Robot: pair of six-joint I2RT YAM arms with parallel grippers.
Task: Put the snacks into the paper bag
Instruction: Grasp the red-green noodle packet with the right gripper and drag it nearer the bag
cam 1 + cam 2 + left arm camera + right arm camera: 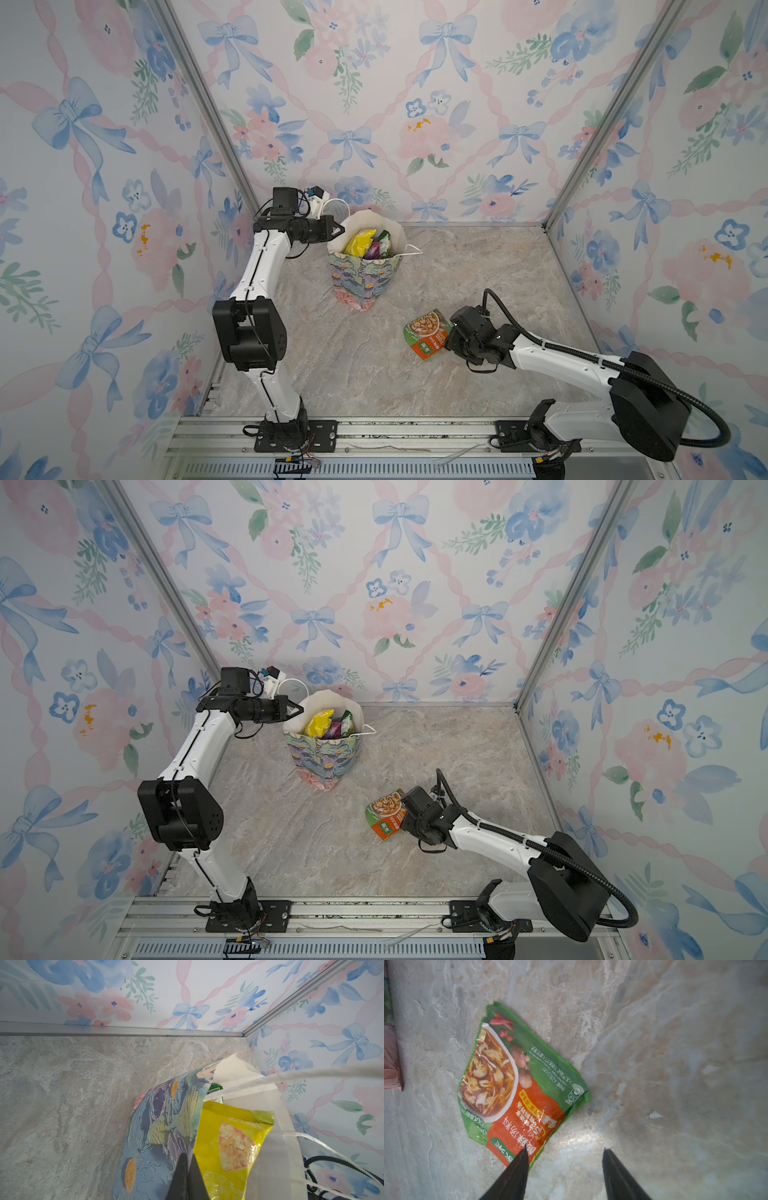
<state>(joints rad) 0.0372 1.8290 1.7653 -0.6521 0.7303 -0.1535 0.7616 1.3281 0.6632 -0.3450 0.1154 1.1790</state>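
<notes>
Reaching for the last loose pouch (519, 1084) with open right gripper (565, 1147). Pinching the bag (158, 1126) by its rim with left gripper (188, 1157). Next: close on corner, lift.

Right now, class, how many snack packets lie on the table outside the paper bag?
1: the orange-green pouch lies flat on the table, right of the paper bag, at the right gripper. The arms may hide others.
</notes>
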